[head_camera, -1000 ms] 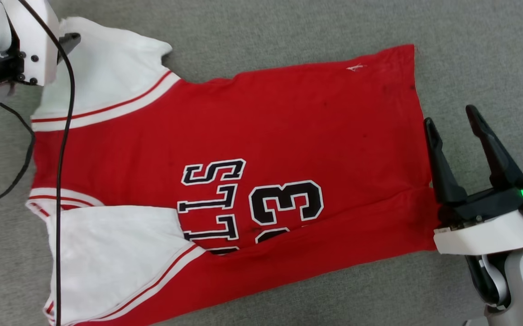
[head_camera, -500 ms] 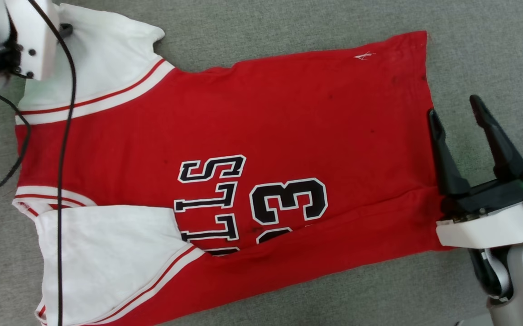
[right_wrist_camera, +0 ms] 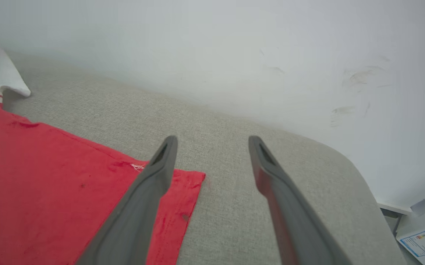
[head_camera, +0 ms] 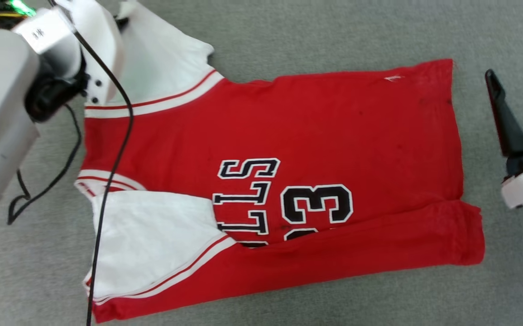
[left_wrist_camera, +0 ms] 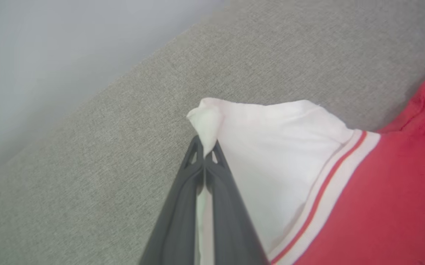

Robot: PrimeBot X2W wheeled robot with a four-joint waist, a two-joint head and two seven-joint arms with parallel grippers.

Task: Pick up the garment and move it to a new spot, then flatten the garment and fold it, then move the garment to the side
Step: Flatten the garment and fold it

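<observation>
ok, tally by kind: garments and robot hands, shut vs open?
Red sports jersey with white sleeve panels: 1
Dark two-fingered left hand, shut on the jersey's white sleeve: 1
Dark two-fingered right hand, open and empty: 1
Total: 3

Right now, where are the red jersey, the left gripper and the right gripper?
red jersey (head_camera: 333, 122): head view, on its red body panel.
left gripper (left_wrist_camera: 205, 147): left wrist view, between shut fingertips pinching the jersey.
right gripper (right_wrist_camera: 213, 140): right wrist view, between its open fingertips.
</observation>
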